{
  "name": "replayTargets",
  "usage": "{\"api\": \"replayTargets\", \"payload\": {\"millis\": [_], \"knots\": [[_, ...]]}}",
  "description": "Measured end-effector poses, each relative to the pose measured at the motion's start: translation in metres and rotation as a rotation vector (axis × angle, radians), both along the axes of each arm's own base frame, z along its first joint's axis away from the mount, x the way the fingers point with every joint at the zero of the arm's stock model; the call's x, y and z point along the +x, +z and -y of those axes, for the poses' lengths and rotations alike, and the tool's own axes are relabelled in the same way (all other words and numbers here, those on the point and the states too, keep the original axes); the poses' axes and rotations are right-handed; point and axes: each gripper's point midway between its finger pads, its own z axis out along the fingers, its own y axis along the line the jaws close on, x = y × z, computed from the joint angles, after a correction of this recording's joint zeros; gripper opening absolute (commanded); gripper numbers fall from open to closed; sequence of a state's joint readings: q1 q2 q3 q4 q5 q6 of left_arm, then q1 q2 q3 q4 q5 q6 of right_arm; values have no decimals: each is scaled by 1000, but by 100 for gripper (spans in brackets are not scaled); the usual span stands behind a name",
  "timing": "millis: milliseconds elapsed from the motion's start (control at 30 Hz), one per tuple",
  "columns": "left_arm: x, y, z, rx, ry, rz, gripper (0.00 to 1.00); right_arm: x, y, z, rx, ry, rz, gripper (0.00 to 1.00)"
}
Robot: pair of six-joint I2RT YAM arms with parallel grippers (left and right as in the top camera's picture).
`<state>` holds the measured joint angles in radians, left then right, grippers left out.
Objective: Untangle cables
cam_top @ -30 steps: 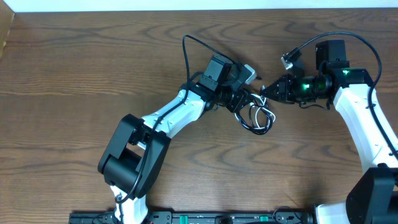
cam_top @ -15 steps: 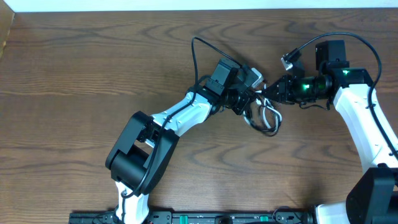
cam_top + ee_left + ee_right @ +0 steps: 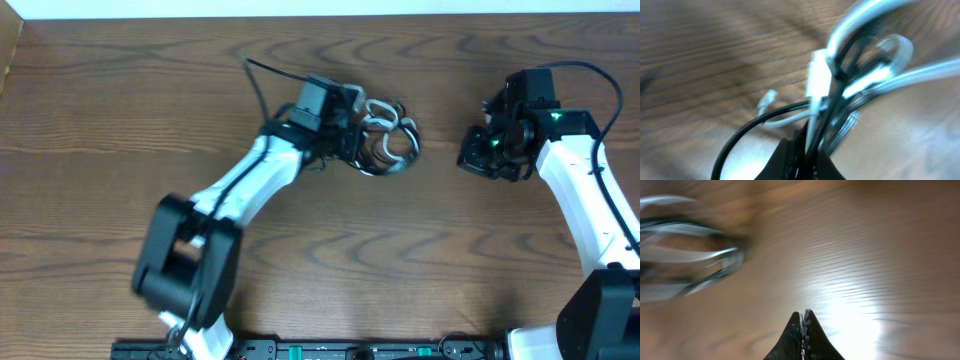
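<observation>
**Two arms at a wooden table (image 3: 120, 130), the cables (image 3: 388, 146) held by one of them.**
The left gripper (image 3: 353, 140), in the upper centre of the overhead view, is clamped on the cables. They form a looped bundle of black and white cords spreading just right of its fingers, and the blurred left wrist view shows the strands pinched between the jaws. The right gripper (image 3: 472, 158), at the right of the frame and well apart from the bundle, has its fingertips pressed together on nothing.

Cables (image 3: 690, 255) in heavy motion blur
</observation>
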<state>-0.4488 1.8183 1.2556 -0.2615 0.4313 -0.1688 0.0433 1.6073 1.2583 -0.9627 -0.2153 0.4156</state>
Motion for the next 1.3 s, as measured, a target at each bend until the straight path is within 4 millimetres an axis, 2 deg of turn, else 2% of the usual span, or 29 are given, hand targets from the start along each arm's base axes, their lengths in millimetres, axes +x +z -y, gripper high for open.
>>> {"api": "replayTargets", "payload": {"millis": [100,133,233,300,367,533,633,733,800,1000,1100,1300], "knots": [[-10,37,-8,-19,8,36,8,1,-4,24,-121,-82,-4,1],[-15,51,-10,-25,7,52,7,3,-4,28,-144,-93,3,4],[-25,73,-15,-36,5,76,7,17,1,23,-123,-41,70,16],[-29,82,-17,-40,4,88,7,27,9,-1,-16,82,139,23],[-32,82,-19,-40,13,70,7,29,18,-28,105,204,192,27],[-36,77,-21,-56,72,-1,7,15,49,-88,342,441,281,36],[-35,77,-23,-71,123,-34,7,1,76,-112,398,535,352,37],[-35,76,-23,-87,161,-62,7,-2,97,-123,405,548,413,40],[-35,76,-23,-102,189,-86,7,-1,102,-129,397,521,422,41],[-37,77,-21,-146,240,-145,7,12,87,-152,377,438,384,42],[-38,77,-20,-162,252,-167,7,18,64,-163,338,387,325,43],[-41,79,-16,-187,251,-194,7,37,38,-180,305,337,324,44]]}}
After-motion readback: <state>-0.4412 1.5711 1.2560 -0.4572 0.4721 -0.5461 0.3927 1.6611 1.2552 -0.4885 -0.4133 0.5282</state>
